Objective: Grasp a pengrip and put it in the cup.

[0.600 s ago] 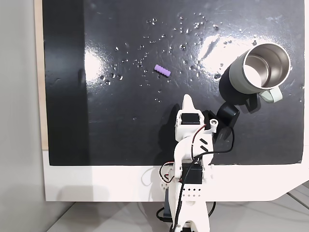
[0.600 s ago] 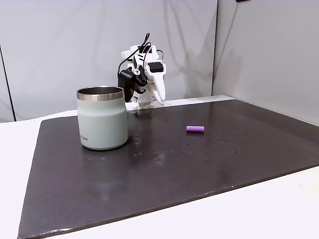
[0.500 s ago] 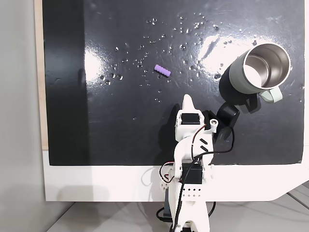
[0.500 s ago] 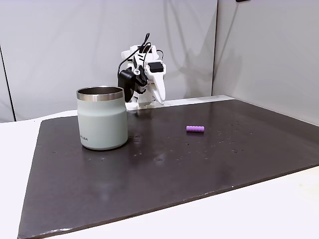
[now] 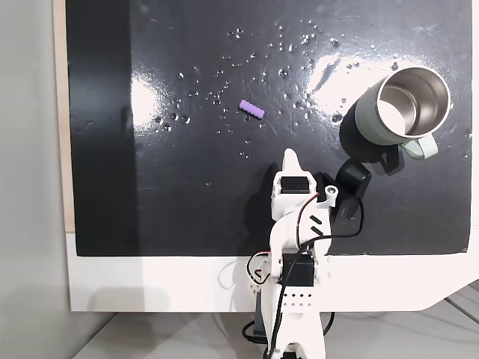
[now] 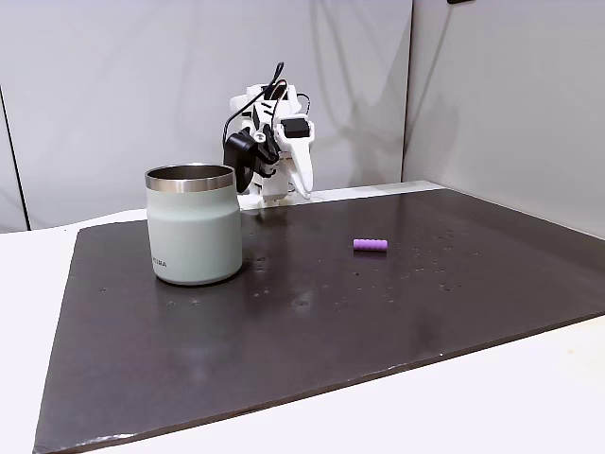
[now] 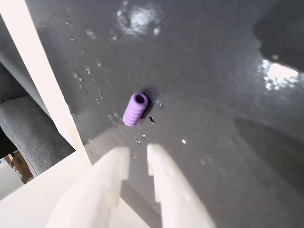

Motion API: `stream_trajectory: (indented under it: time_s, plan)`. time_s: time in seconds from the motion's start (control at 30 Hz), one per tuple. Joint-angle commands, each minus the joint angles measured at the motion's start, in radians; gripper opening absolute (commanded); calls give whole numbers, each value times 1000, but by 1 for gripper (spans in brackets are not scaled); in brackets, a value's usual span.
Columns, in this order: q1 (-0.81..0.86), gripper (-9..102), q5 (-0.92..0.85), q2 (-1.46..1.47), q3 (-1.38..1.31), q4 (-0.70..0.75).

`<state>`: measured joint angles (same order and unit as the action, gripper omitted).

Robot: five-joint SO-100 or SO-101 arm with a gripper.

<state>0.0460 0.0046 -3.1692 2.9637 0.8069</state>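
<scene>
The light-purple ribbed pengrip [image 5: 252, 110] lies on its side on the black mat, left of the mat's middle in a fixed view; it also shows as the pengrip [image 6: 371, 245] and, in the wrist view, as the pengrip [image 7: 135, 109] just ahead of the fingertips. The sage-green cup [image 5: 367, 116] stands upright at the right with its steel mouth open, handle toward the arm; from the side the cup [image 6: 194, 227] is in front of the arm. My gripper [image 5: 292, 153] hangs tucked near the base, well short of the pengrip, fingers nearly together and holding nothing; gripper [image 6: 304, 192], gripper [image 7: 137, 154].
A glossy black mat [image 5: 187, 187] covers the white table [image 5: 150, 284], speckled with small droplets between pengrip and cup. A black camera mount [image 5: 353, 182] sticks out beside the wrist toward the cup. Grey walls stand behind the arm in the side view.
</scene>
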Motion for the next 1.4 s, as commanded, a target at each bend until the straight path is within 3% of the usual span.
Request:
stream_trajectory:
  time_s: [0.0, 0.3, 0.73, 1.07, 1.37]
  plan:
    - [-48, 0, -23, 23, -173, 34]
    - [-176, 0, 60, 476, -653, 144]
    - [-278, 0, 313, 1144, -1289, 448]
    - [-356, 0, 526, 1483, -1546, 558]
    - [-281, 0, 577, 1756, -1779, 678]
